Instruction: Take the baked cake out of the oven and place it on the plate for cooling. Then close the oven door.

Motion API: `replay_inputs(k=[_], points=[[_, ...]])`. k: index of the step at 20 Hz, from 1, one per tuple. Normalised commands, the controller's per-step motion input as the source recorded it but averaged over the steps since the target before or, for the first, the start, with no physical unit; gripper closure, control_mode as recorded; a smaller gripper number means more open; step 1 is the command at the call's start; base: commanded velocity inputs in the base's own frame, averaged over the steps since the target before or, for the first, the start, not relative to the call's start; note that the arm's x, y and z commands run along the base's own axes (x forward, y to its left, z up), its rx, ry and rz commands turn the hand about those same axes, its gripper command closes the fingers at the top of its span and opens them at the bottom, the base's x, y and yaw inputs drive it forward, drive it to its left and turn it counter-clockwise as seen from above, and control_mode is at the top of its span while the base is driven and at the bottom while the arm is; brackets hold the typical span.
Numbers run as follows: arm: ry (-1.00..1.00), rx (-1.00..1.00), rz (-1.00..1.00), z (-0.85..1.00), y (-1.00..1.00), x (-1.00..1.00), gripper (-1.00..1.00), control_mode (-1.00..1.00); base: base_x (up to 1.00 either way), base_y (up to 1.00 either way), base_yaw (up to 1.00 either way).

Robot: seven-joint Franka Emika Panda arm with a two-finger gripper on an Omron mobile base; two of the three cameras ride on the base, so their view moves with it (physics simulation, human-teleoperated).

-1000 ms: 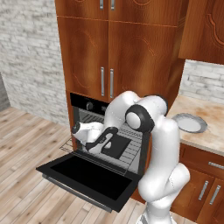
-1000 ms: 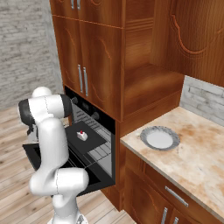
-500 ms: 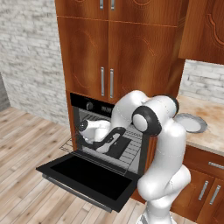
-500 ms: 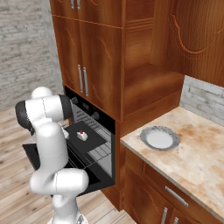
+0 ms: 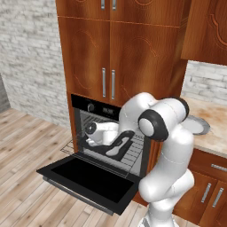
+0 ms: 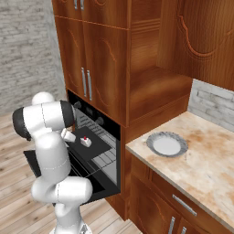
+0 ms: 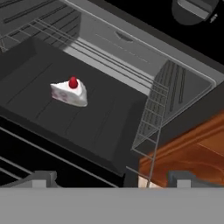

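Since a second ago your arm has reached further into the oven (image 5: 113, 133): the hand that hung over the door (image 5: 91, 177) near the rack's front edge now sits inside the cavity, and the elbow has swung right and slightly down. The base has not driven; cabinets and counter (image 6: 205, 160) sit as before. Your gripper (image 7: 111, 177) has its jaws wide, the two dark tips far apart at the bottom of the hand view, holding nothing. The cake (image 7: 69, 92), a small white wedge with a red blob on top, lies on the flat dark tray (image 7: 109, 122), towards its left side, well apart from the tips. The tray rests on thin wire racks in a grey metal cavity with ribbed side rails. The door is glossy black glass, folded down flat. The plate (image 6: 167, 144), round, shallow and pale with a darker rim, sits on the speckled stone counter near its front edge, right of the oven's wood surround.
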Motion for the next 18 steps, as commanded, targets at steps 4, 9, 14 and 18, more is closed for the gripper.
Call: replay_inputs(k=[4,9,14,18], points=[[-0.02,0.0,0.15,0.02,-0.01,0.0,-1.0,-1.0,0.0,0.0,0.0],[0.0,0.0,0.08,0.07,-0.01,0.0,-1.0,-1.0,0.0,0.0,0.0],[0.0,0.0,0.0,0.03,-0.04,0.06,-1.0,-1.0,0.0,0.0,0.0],[-0.01,0.0,0.0,0.0,0.0,0.05,-1.0,-1.0,0.0,0.0,0.0]])
